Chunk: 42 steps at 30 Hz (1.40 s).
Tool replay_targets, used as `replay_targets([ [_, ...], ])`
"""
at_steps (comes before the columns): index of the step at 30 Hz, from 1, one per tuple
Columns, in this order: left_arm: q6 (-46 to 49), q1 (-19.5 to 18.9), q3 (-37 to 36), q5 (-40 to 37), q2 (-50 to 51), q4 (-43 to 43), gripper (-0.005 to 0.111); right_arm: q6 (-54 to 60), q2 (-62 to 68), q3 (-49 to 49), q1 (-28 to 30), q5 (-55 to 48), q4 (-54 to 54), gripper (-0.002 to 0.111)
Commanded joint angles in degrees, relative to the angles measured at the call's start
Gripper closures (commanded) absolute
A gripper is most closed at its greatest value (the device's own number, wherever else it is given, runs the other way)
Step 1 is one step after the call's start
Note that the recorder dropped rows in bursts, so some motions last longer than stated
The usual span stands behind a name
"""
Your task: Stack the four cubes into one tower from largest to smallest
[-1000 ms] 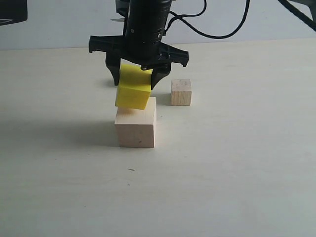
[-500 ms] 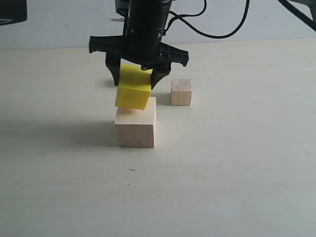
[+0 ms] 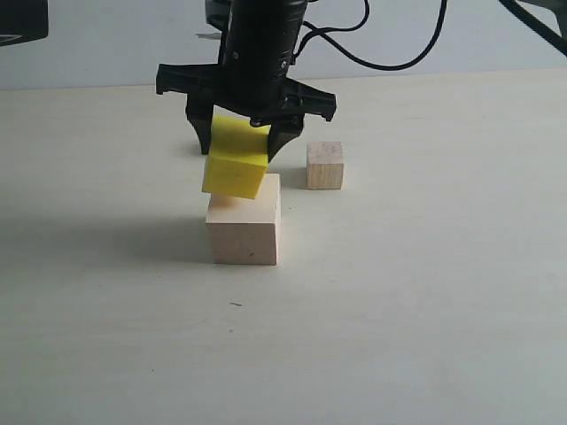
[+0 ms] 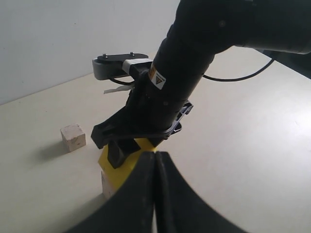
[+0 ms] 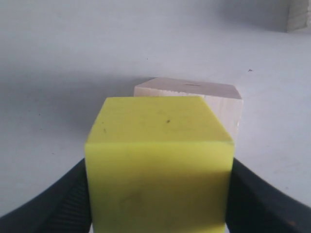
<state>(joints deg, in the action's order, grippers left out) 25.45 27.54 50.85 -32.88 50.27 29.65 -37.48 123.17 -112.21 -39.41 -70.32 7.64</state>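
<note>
My right gripper [image 3: 239,146] is shut on the bright yellow cube [image 3: 235,164], holding it tilted just over the large pale wood cube [image 3: 244,230]. The yellow cube overhangs the large cube's left side, and I cannot tell whether they touch. In the right wrist view the yellow cube [image 5: 158,165] fills the space between the dark fingers, with the large cube [image 5: 214,97] behind it. The small wood cube [image 3: 324,166] stands on the table, back and to the right. My left gripper [image 4: 156,158] is shut on nothing, to the left of the right arm. The tiny cube cannot be picked out for certain.
A pale block [image 5: 299,17] shows in the far corner of the right wrist view; which cube it is I cannot tell. The right arm's black cable [image 3: 390,57] hangs above the table at the back. A pale wall [image 3: 106,44] borders the table's far edge.
The right gripper with the yellow cube has shifted slightly left, and the cube leans a little more. The wood cubes have not moved.
</note>
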Motion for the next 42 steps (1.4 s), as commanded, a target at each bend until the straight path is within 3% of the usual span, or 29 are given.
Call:
replay_targets([
  [1, -0.2, -0.2, -0.2, 0.2, -0.3, -0.2, 0.107, 0.7, -0.3, -0.8, 0.0, 0.4, 0.5, 0.063],
  [36, -0.2, -0.2, -0.2, 0.3, -0.3, -0.5, 0.107, 3.9, -1.2, -0.7, -0.5, 0.4, -1.2, 0.063],
  [42, -0.2, -0.2, -0.2, 0.3, -0.3, -0.8, 0.107, 3.8, -1.3, 4.6, -0.5, 0.4, -0.6, 0.063],
])
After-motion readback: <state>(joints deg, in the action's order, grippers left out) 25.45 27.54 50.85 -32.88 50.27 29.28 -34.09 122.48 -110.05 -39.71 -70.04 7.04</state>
